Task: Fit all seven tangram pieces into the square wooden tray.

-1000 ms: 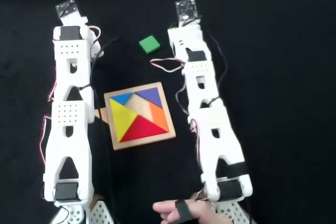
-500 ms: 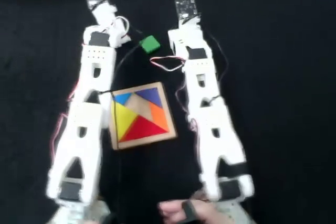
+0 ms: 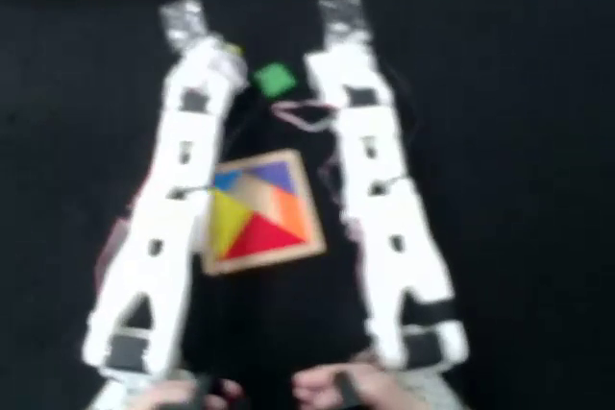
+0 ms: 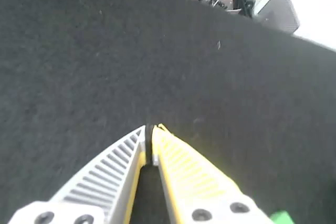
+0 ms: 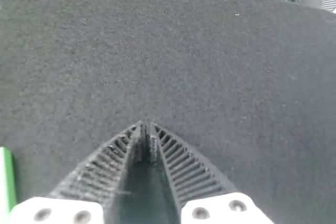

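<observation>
left gripper point(image 4: 151, 129): fingers clenched on nothing above the black table point(image 4: 105, 51), with a sliver of the green square piece point(image 4: 281, 216) at the edge of my left wrist view. the high view adds the square wooden tray point(image 3: 265, 257) between my two arms, holding five coloured pieces point(image 3: 231, 218) countable through the blur (blue, violet, yellow, orange, red), and one green square piece lying apart beyond it. right gripper point(image 5: 145, 125): likewise clenched and empty, with a green edge nearby.

The black cloth point(image 5: 236, 51) on the table looks matt and finely fuzzy. The left gripper point(image 4: 151, 128) and right gripper point(image 5: 145, 125) are matt, ribbed plastic. The square tray point(image 3: 264, 259) has a pale bare-wood rim.
</observation>
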